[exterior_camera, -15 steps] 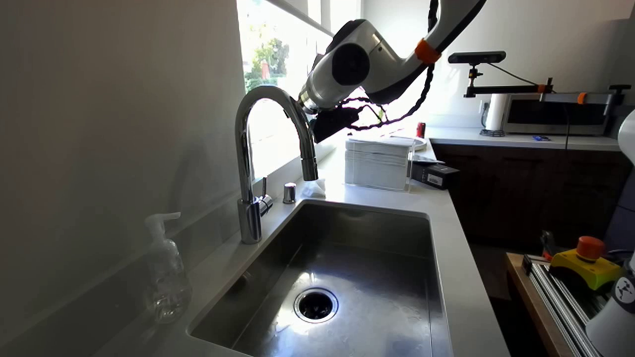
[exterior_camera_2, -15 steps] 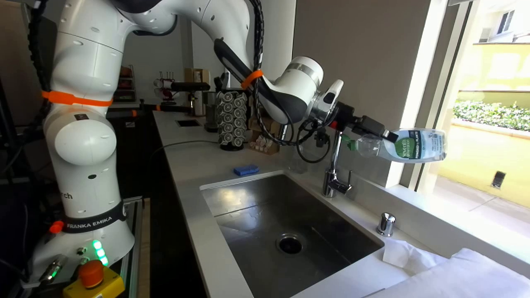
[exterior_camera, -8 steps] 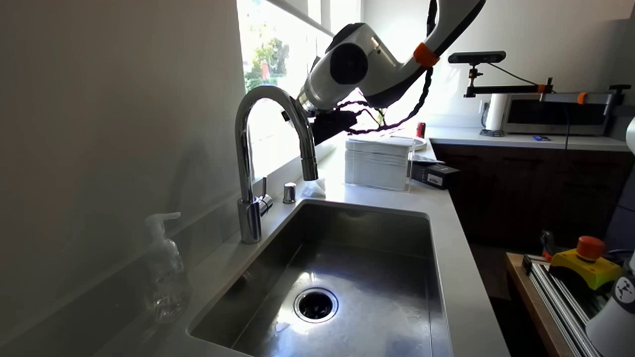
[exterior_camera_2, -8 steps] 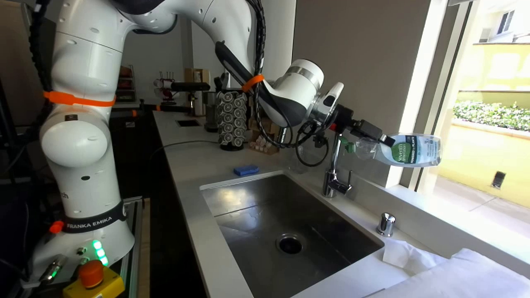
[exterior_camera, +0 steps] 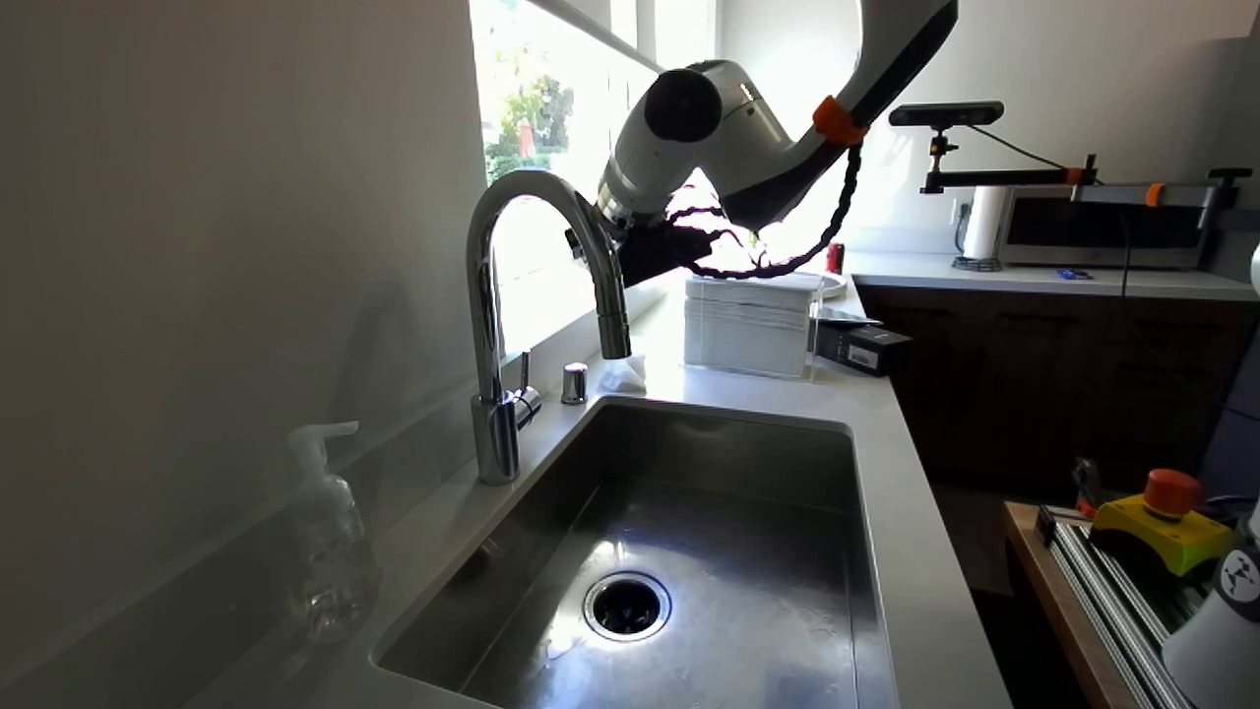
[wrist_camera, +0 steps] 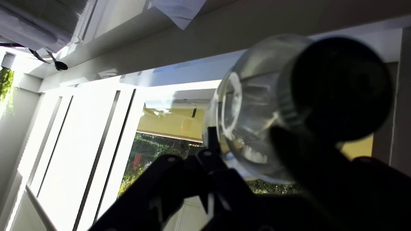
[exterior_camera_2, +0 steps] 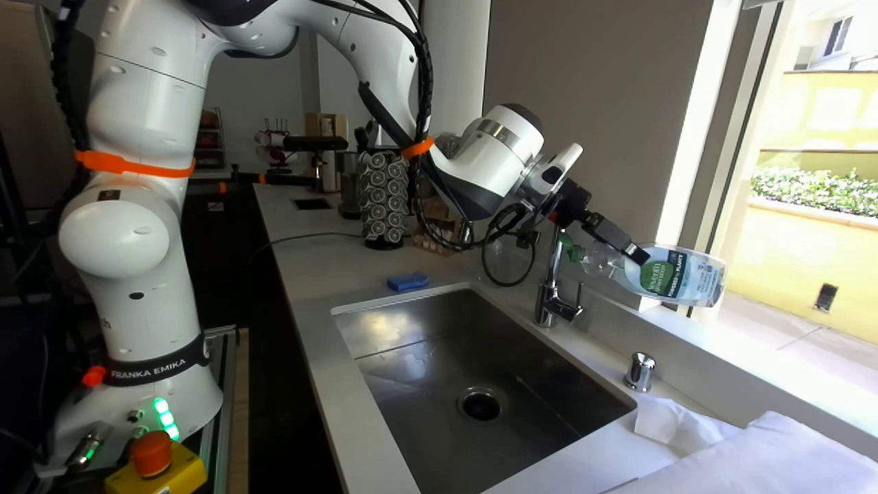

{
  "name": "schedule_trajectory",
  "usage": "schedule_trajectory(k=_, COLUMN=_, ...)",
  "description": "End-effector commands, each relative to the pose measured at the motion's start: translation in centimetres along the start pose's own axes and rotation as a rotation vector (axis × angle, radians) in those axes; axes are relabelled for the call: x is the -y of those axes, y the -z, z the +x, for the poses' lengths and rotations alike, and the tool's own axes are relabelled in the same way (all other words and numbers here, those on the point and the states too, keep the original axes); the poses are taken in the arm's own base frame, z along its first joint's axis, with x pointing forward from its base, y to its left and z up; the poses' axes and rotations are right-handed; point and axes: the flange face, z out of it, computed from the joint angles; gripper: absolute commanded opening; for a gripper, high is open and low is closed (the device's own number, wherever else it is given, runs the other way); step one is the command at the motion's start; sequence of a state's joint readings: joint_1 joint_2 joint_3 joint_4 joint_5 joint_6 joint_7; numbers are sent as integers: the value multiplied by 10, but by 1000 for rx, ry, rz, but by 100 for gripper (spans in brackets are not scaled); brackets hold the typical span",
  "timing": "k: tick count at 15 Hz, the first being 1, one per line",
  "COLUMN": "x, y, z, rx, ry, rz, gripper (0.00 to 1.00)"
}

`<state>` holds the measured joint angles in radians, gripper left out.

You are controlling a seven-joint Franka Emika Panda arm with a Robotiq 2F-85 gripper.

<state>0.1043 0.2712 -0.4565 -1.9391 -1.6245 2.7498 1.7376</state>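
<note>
My gripper [exterior_camera_2: 632, 254] is shut on a clear plastic bottle [exterior_camera_2: 675, 276] with a blue and green label. The bottle lies tilted in the air beside the window, its base end lower than its green cap [exterior_camera_2: 572, 250]. In the wrist view, dark fingers stand on either side of the bottle's clear body [wrist_camera: 253, 93], and the cap [wrist_camera: 342, 88] looms large and dark at the right. The far finger is mostly lost in shadow. In one outside view, the faucet [exterior_camera: 492, 295] stands close to the wrist, and the bottle cannot be made out behind its glare there.
Below lies a steel sink [exterior_camera_2: 425, 370] set in a white counter. A blue sponge [exterior_camera_2: 408, 282], a chrome cap [exterior_camera_2: 640, 372] and white cloth [exterior_camera_2: 775, 453] are around it. A clear pump bottle [exterior_camera: 335, 551] and a stack of paper towels [exterior_camera: 753, 325] also stand on the counter.
The wrist has tipped downward and the bottle with it: its base end has sunk from nearly level to a clear slant. The grip on it stays the same.
</note>
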Motion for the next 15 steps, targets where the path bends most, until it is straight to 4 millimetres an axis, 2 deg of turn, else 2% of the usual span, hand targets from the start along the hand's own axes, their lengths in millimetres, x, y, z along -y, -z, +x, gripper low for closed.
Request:
schedule_trajectory(k=1, x=-4, y=1, z=10, rx=70, ry=-33, rz=49, gripper=27)
schedule_trajectory(k=6, x=-6, y=-4, z=13, rx=205, ry=-77, rz=124, gripper=27)
schedule_trajectory(k=11, x=1, y=-5, z=17, rx=339, ry=-112, rz=175, gripper=27)
schedule_trajectory(k=15, x=4, y=-7, z=28, rx=427, ry=-143, rz=238, gripper=27)
